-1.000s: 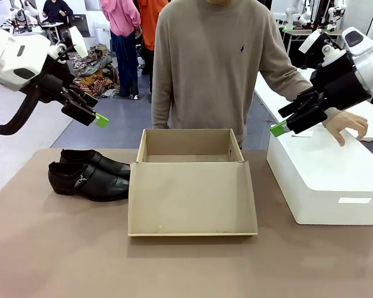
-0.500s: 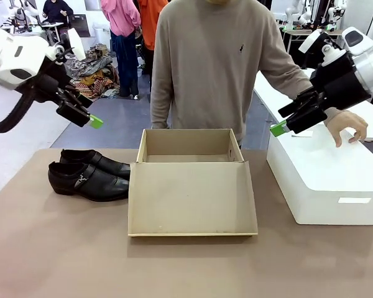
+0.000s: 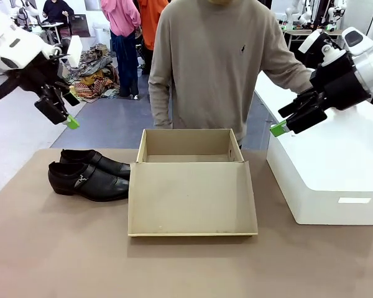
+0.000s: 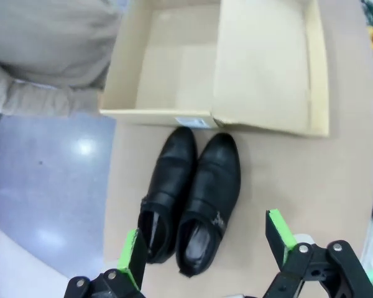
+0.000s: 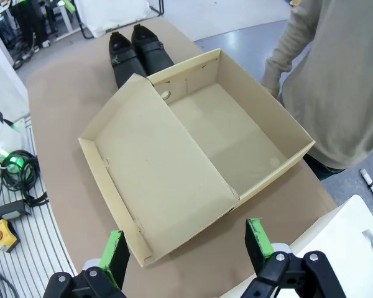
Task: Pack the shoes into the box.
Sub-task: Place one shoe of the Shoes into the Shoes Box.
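My left claw (image 4: 206, 248) hangs wide open in the air, its two green pads spread apart with nothing between them. My right claw (image 5: 188, 248) is just as wide and just as empty, raised over the near end of a smooth white rectangular block (image 3: 326, 186).

The shoes (image 3: 90, 176) are glossy black leather with pointed toes. They lie side by side on the matte brown table (image 3: 62, 248), toes just beside the left side wall of the box (image 3: 186, 144). The box is tan cardboard. It is open, and its flat hinged lid is folded down towards me on the table.

My left wrist camera looks straight down on the pair. It shows their dark openings, a small silver buckle (image 4: 219, 218) on one strap, and a white label on the box wall. My right wrist camera shows plain cardboard inside the box. Across the table stands a person (image 3: 217, 62) in a beige knit sweater.
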{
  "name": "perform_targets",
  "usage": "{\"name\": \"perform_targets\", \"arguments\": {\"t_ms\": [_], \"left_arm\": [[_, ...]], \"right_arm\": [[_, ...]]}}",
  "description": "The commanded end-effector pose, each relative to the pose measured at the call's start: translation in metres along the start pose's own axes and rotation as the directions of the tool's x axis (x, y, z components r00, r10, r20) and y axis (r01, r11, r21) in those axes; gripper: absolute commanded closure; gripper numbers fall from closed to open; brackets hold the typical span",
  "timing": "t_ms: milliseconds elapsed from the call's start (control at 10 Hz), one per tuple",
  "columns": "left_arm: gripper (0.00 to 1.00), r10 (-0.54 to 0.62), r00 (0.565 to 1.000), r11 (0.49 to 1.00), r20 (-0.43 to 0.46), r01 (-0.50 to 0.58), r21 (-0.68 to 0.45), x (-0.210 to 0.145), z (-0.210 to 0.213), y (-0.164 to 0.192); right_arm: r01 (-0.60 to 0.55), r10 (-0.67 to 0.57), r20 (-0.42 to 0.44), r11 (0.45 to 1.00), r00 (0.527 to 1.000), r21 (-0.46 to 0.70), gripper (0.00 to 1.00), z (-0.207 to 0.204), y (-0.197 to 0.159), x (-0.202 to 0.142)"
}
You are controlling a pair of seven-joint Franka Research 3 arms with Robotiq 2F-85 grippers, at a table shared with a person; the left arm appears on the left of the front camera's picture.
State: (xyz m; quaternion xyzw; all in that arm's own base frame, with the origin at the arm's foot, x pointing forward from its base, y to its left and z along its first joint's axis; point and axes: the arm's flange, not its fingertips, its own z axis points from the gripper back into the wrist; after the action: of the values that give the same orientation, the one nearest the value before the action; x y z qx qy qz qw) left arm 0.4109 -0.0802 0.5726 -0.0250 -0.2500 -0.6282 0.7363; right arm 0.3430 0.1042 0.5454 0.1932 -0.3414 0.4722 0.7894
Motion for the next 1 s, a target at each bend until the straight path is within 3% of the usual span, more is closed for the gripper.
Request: {"name": "perform_targets", "arguments": {"t_ms": [0,400,900], "left_arm": [[0.00,-0.134,0.984,0.989,-0.118,0.126,-0.073,0.005,0.003,0.026],[0.00,-0.208,0.937,0.976,-0.280,0.182,-0.117,0.001,-0.022,0.059],[0.00,-0.191,0.944,0.979,-0.268,0.165,-0.118,-0.002,-0.029,0.058]], "right_arm": [[-0.010,0.010,0.017,1.000,1.000,0.013,0.00,-0.002,-0.002,0.000],[-0.010,0.010,0.017,1.000,1.000,0.013,0.00,-0.002,-0.002,0.000],[-0.010,0.010,0.017,1.000,1.000,0.013,0.00,-0.002,-0.002,0.000]]}}
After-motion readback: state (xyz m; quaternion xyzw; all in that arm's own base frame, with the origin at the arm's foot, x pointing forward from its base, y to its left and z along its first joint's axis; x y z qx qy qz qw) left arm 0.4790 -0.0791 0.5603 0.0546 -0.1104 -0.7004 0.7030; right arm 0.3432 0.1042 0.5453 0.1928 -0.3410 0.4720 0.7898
